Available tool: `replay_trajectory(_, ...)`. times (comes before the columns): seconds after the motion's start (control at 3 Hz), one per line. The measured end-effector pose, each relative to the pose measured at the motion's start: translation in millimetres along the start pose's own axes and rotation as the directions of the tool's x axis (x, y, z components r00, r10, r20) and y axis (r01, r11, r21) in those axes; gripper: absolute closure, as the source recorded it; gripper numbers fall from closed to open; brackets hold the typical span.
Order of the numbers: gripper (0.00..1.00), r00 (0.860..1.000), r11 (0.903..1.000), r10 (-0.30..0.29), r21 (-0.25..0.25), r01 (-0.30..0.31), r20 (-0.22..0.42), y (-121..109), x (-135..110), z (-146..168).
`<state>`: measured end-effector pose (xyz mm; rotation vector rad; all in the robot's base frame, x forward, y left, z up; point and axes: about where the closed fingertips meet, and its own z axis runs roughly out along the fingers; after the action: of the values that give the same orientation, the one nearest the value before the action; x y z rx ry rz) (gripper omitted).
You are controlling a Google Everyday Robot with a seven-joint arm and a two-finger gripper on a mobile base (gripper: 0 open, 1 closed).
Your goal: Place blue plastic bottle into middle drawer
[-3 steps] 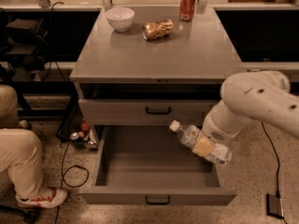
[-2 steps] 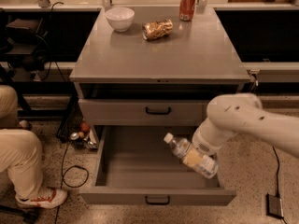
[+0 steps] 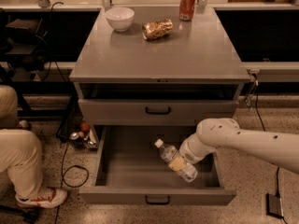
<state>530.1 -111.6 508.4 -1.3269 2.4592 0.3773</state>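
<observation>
The blue plastic bottle point(image 3: 176, 161), clear with a white cap and pale label, lies tilted inside the open middle drawer point(image 3: 157, 196), cap pointing up-left. It is low over the drawer floor, right of centre. My gripper point(image 3: 190, 158) sits at the end of the white arm reaching in from the right, against the bottle's lower half. The arm's wrist hides the fingers.
A white bowl point(image 3: 119, 18), a golden can on its side and a red soda can point(image 3: 187, 5) stand on the grey cabinet top point(image 3: 159, 55). The drawer above point(image 3: 158, 110) is closed. A person's leg and shoe point(image 3: 28, 171) are at the left, with cables on the floor.
The arm has lowered and moved left, carrying the bottle from above the drawer's right side down into the drawer.
</observation>
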Motion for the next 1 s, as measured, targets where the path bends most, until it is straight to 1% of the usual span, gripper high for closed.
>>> replay_trajectory(0.33, 1.00, 0.998, 0.9997, 0.021, -0.011, -0.020, 0.065, -7.2, -9.3, 41.8)
replay_trajectory(0.67, 1.00, 0.996, 0.9987, 0.031, -0.043, -0.028, 0.086, -5.0, -15.8, 81.0)
replay_trajectory(1.0, 0.79, 0.994, 0.9944, 0.046, -0.099, -0.037, 0.095, 3.2, -22.5, 119.0)
